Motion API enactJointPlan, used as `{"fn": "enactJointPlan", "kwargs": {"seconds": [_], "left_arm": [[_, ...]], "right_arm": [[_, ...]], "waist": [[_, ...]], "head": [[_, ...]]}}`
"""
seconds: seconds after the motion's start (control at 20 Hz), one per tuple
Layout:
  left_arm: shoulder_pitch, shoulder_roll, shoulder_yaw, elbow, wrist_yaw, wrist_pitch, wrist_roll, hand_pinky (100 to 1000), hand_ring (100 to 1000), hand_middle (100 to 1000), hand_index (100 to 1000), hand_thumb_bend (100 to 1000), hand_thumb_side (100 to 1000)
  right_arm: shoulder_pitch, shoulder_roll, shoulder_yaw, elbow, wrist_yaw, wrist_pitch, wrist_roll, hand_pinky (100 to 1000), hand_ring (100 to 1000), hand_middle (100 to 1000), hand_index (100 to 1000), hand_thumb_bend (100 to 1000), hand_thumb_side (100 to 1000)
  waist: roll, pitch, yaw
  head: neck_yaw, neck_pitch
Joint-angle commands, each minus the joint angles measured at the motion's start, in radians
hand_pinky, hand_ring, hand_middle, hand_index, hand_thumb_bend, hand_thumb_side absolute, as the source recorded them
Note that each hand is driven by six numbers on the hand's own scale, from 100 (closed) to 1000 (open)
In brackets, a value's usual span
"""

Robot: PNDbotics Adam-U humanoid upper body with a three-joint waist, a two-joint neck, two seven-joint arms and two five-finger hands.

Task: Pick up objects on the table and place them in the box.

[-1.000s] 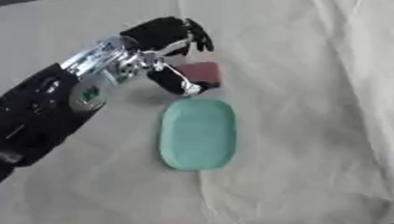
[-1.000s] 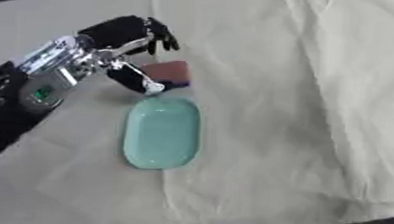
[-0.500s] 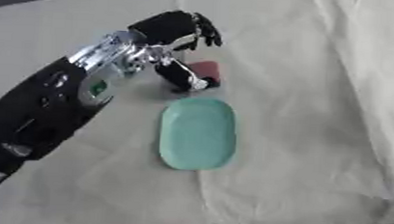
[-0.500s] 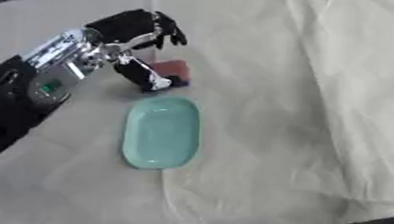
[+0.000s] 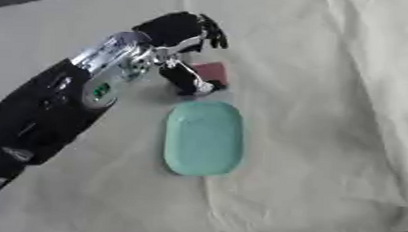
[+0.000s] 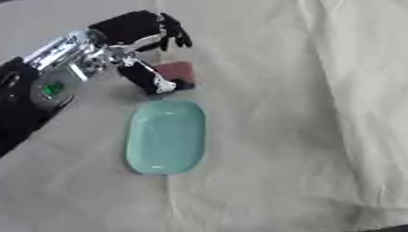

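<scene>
The robot's left hand (image 5: 178, 34) hovers over a small reddish block (image 5: 212, 71), fingers curled above it, thumb along its near edge. Just near of it lies an empty rounded-square teal tray (image 5: 204, 138) on the cream cloth (image 5: 331, 94).

red block (image 5: 212, 71): small, flat, dark red-pink; lies on the cloth toward its far-left part, just beyond the tray's far end, partly hidden
green tray (image 5: 204, 137): rounded square, shallow, mint green, empty; flat mid-cloth
</scene>
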Motion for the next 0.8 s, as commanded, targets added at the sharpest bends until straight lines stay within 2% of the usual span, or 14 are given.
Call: {"fn": "enactJointPlan", "kwargs": {"seconds": [0.05, 0.8], "left_arm": [[-0.008, 0.01, 0.018, -0.006, -0.008, 0.001, 0.003, 453, 556, 635, 794, 385, 413], [0.002, -0.001, 0.034, 0.045, -0.009, 0.005, 0.007, 453, 552, 627, 793, 374, 433]], "right_arm": [[-0.013, -0.012, -0.001, -0.026, -0.003, -0.001, 0.003, 396, 605, 852, 853, 100, 480], [-0.034, -0.008, 0.006, -0.026, -0.002, -0.006, 0.009, 396, 604, 850, 846, 100, 479]], "waist": [[-0.007, -0.014, -0.001], [-0.008, -0.002, -0.016]], "head": [[-0.005, -0.003], [-0.007, -0.008]]}}
